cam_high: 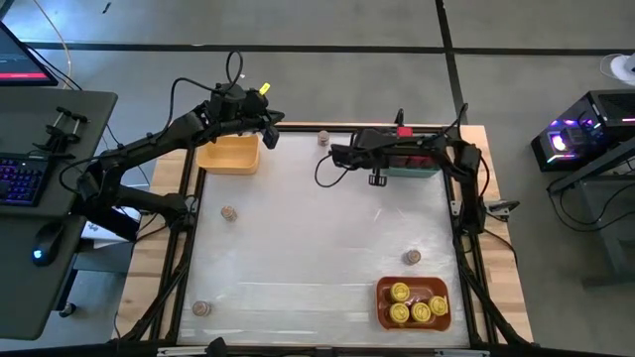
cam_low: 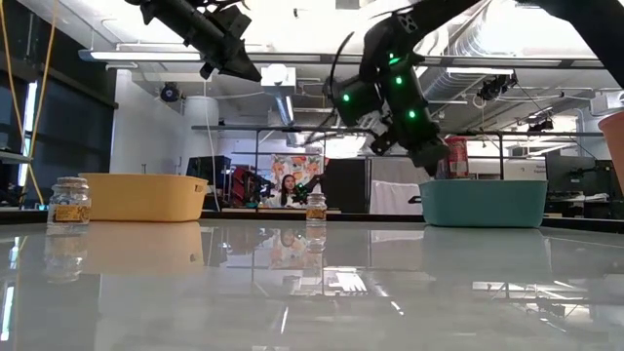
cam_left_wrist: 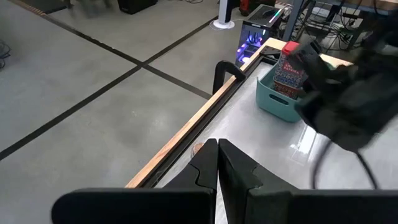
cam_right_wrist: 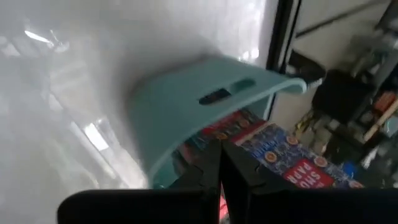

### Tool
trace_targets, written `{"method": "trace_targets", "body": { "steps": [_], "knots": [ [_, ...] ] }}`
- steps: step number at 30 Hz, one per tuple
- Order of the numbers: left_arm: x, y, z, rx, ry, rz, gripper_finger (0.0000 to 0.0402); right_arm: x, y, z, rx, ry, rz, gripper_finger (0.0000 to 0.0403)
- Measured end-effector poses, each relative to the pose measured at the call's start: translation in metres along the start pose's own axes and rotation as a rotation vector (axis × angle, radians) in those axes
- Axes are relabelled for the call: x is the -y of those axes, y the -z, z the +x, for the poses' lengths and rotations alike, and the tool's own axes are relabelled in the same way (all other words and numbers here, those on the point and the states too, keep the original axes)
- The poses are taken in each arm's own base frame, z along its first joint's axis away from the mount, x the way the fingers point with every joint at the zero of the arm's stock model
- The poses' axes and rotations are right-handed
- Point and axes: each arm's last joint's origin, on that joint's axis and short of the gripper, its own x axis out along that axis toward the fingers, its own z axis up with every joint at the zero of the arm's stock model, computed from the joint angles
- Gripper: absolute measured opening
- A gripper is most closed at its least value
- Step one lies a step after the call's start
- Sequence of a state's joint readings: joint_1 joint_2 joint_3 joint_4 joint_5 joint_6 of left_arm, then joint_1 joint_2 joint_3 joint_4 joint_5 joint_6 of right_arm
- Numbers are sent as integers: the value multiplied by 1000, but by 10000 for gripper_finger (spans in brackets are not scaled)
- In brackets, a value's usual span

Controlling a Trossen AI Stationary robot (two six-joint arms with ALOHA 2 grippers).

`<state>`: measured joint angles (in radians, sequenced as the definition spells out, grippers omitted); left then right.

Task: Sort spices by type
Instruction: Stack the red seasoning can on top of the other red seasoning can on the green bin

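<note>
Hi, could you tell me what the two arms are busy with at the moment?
They are sorting spices into bins. The right claw, shut and empty, hangs beside the teal bin, which holds red tins. The left claw, also shut, hovers by the yellow bin. Yellow-lidded jars fill the orange bin. Four small brown jars stand loose on the table.

Two dark arms are seen, made of long black tubes joined by round black joints. A thin black cable is looped above the left arm (cam_high: pixel 149 149), and a small yellow tag is fixed near its tip. Another black cable is hung in a loop beside the right arm (cam_high: pixel 437 159), and the red lid of a tin is seen behind it. Little green lights are lit on the right arm's wrist. Each arm is ended by two flat, black, pointed fingers (cam_left_wrist: pixel 217 165).
</note>
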<state>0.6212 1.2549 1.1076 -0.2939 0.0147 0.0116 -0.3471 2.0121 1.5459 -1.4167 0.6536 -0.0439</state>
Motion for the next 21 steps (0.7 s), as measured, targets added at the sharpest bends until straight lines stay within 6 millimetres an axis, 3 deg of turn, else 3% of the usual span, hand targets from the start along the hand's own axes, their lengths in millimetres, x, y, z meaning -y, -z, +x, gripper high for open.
{"method": "trace_targets", "body": {
  "steps": [8,21],
  "knots": [
    [0,0,0,1,-1,0,0,13,2,12,-54,39,14,0],
    [0,0,0,1,-1,-1,0,14,5,14,-75,7,-8,0]
  ]
}}
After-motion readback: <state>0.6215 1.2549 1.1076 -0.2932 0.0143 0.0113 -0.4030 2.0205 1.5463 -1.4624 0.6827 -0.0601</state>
